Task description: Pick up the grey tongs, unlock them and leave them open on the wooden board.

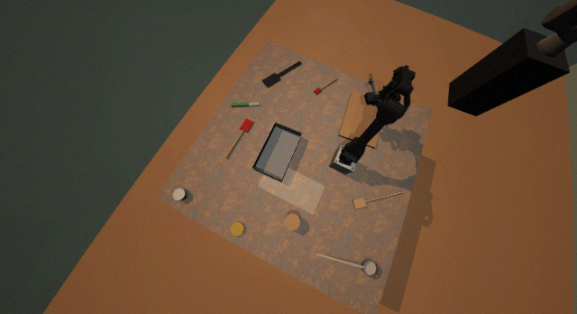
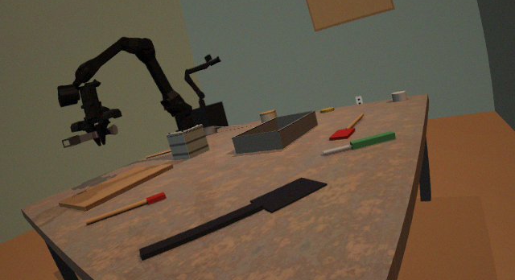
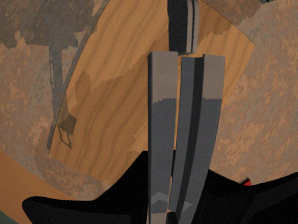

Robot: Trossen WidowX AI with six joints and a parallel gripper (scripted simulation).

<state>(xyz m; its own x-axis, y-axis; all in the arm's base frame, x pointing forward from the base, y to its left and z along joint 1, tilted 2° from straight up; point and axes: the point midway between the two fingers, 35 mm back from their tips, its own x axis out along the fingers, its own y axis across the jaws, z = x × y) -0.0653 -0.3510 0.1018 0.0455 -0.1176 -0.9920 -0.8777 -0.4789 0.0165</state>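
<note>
Mottled brown table (image 2: 282, 216) under dim light, against grey-green walls. Grey tongs (image 3: 178, 143) held aloft, clamped between the fingers of the gripper (image 2: 94, 133), lying close to level in the exterior view rather than tips-down. Both arms of the tongs pressed close together along their length in the wrist view, only a thin dark slit between them. Directly below, the wooden board (image 3: 127, 63), with the shadow of arm and tongs falling across it and the table beside it. Well clear of the board's surface, no contact. Black arm (image 1: 379, 120) reaching from its base (image 2: 187, 145) out over the board (image 1: 356, 117) at the table's edge.

Further off, roasting tin (image 1: 277, 152) standing near the table's middle, nothing across it. Red-tipped wooden stick (image 2: 126, 207) just beside the board, long black spatula (image 2: 237, 213) nearer the exterior camera. Red spatula (image 2: 346, 129) and green-handled knife (image 2: 360, 143) past the tin. Small round containers (image 1: 292, 221) along the bottom side in the top view, plus a wooden spatula (image 1: 376, 199) and a metal ladle (image 1: 349, 263).
</note>
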